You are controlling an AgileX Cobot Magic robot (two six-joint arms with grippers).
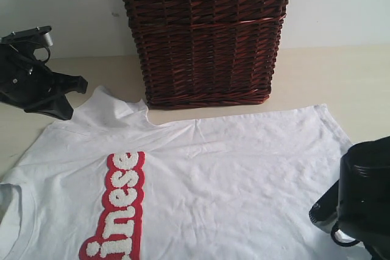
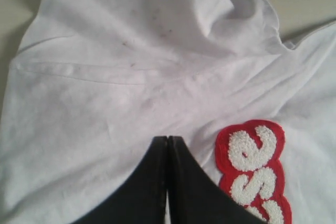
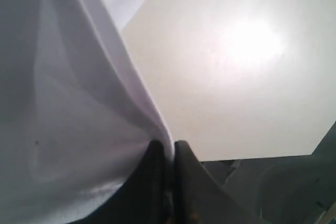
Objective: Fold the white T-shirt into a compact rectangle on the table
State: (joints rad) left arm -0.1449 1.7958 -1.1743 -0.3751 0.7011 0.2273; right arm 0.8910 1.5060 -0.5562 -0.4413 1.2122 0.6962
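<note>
On the table (image 1: pixel 341 71), the shirt (image 1: pixel 244 168) lies spread, its edge pinched in the closed right gripper (image 3: pixel 168 148) while the left gripper (image 2: pixel 168 142) hangs shut, empty, over a sleeve (image 2: pixel 147 24); the first fold looks under way, needing the left to open and grasp.

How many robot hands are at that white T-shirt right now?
2. The left hand is shut, over the white T-shirt by its sleeve. The right hand pinches the shirt's edge on the right, above the table.
</note>
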